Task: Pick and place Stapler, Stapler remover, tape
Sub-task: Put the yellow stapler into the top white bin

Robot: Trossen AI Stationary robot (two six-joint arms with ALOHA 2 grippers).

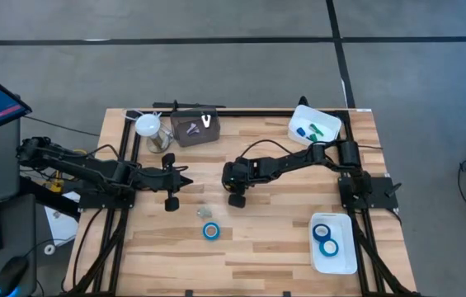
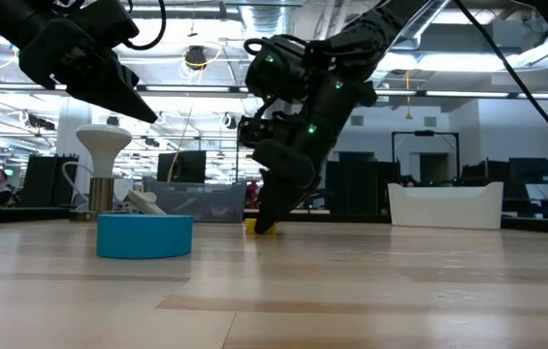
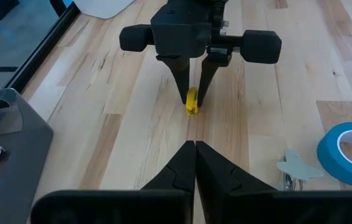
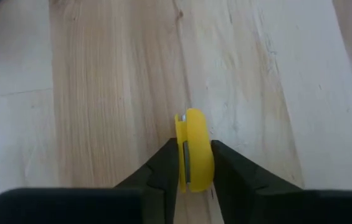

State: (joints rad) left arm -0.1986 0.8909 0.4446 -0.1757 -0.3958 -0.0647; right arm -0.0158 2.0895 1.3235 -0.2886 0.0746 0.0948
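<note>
My right gripper (image 1: 233,188) stands over the table's middle, pointing down, shut on a small yellow stapler (image 4: 194,149). The left wrist view shows that stapler (image 3: 191,100) too. My left gripper (image 1: 188,180) is shut and hovers above the table just left of it, touching nothing. One blue tape roll (image 1: 210,231) lies flat on the table near the front and also shows in the low view (image 2: 145,236). A grey stapler remover (image 1: 204,213) lies beside it. Two more blue tape rolls (image 1: 325,239) lie in a white tray. My right gripper pinches the yellow stapler's flat sides (image 4: 199,163) between its two fingers, only at their free ends (image 3: 182,93). The fingers come from above, pointing down with a slight slant. The stapler stands on edge, its lower end (image 2: 266,228) at the tabletop.
The white tray (image 1: 344,260) sits at the front right. A white bin (image 1: 331,122) with blue and green oblong items sits at the far right. A brown box (image 1: 191,132) and a white knob-shaped object (image 1: 148,125) stand at the far edge. Bare wood lies along the near side.
</note>
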